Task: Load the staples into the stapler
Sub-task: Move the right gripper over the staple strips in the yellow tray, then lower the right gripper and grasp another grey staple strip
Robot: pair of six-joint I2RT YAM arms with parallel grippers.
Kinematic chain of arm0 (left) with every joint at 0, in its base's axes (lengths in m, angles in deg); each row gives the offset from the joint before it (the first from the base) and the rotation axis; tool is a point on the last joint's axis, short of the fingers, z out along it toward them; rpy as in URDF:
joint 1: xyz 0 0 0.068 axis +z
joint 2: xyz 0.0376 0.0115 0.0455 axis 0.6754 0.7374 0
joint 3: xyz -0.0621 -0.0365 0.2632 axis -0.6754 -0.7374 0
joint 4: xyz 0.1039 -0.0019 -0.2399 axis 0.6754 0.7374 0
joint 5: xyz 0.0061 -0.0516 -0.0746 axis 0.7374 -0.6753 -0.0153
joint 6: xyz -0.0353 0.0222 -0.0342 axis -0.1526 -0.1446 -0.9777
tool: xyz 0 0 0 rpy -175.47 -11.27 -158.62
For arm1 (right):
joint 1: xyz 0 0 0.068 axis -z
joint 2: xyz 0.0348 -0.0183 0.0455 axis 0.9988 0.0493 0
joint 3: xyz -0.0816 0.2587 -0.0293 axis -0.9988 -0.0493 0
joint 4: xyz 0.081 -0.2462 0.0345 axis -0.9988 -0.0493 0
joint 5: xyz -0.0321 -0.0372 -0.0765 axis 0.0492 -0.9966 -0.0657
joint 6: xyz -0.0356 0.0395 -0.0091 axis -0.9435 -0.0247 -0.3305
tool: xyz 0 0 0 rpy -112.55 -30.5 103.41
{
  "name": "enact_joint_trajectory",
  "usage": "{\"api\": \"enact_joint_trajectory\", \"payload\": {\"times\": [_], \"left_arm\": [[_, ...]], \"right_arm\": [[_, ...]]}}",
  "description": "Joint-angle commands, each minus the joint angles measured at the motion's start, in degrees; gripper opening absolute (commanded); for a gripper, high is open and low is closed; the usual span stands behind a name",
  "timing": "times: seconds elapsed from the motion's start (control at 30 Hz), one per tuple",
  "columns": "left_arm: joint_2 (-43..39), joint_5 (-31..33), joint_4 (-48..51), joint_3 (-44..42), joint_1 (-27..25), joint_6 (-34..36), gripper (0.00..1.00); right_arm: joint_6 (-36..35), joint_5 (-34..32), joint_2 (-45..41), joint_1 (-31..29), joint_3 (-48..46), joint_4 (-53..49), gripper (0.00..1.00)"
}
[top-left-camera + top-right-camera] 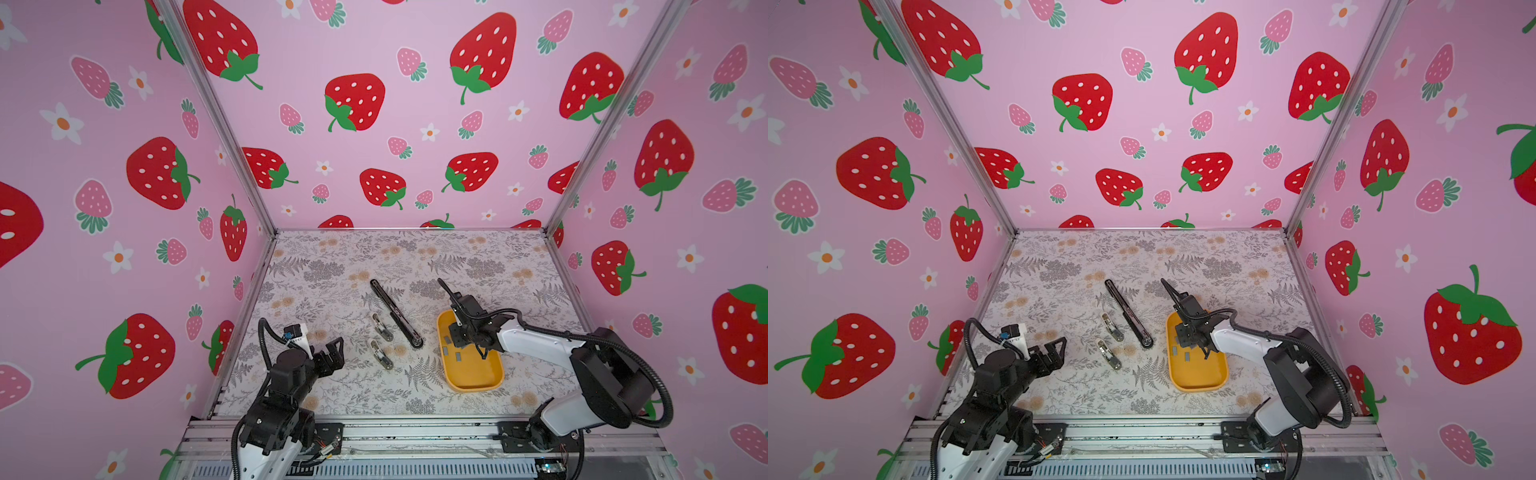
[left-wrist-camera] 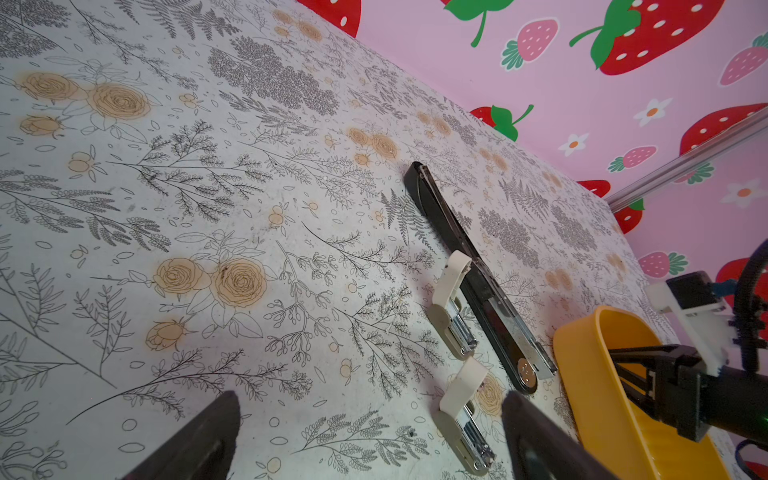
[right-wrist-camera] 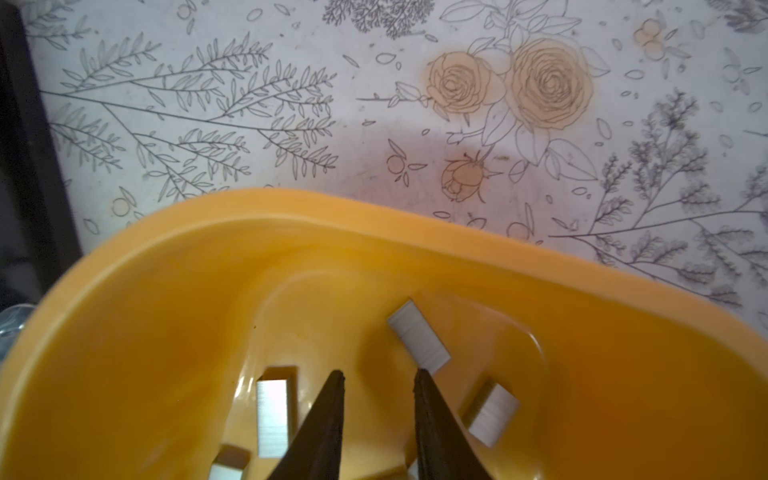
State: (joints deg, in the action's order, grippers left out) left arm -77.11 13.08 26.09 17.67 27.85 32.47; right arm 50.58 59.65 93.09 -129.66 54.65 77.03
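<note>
— Four staples (image 3: 419, 336) show plainly in the yellow tray (image 3: 374, 212) from the right wrist view, with perhaps a fifth mostly hidden. How many staplers?
— One black stapler (image 1: 395, 311). It looks opened out flat on the table (image 1: 332, 257), near the tray. Two small white-topped objects (image 1: 381, 328) lie on its other side; leave those alone.
— And the claws?
— The right gripper (image 3: 379, 374) is down inside the tray, jaws narrowly parted with nothing between them. The left gripper (image 1: 334, 353) hangs wide and empty, well apart from the stapler.
— So picking up a strip is the job in hand, I'd say.
— Agreed. Settle on one strip, set the jaws across its short width and close on its long sides. Go gently: too hard a squeeze could snap the strip, and a slanted grip could flick it up the tray wall
</note>
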Motion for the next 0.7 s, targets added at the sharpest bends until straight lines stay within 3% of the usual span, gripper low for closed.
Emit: {"api": "enact_joint_trajectory", "payload": {"times": [0.0, 0.2, 0.33, 0.5, 0.67], "left_arm": [[0.0, 0.3, 0.4, -0.6, -0.2, -0.4, 0.99], [0.0, 0.3, 0.4, -0.6, -0.2, -0.3, 0.99], [-0.1, 0.2, 0.5, -0.6, -0.2, -0.3, 0.99], [-0.1, 0.2, 0.5, -0.6, -0.2, -0.3, 0.99], [-0.2, 0.2, 0.4, -0.6, -0.2, -0.3, 0.99]], "right_arm": [[-1.0, -2.2, 0.1, 1.2, 0.4, 2.0, 0.32], [-1.0, -1.3, 0.6, 2.8, -0.2, 4.6, 0.45], [-1.1, 1.5, 3.0, 3.8, 0.0, 5.6, 0.48], [-1.1, 3.5, 4.4, 4.1, -0.2, 5.9, 0.47], [-1.0, 4.7, 4.1, 4.2, -1.2, 6.1, 0.39]]}}
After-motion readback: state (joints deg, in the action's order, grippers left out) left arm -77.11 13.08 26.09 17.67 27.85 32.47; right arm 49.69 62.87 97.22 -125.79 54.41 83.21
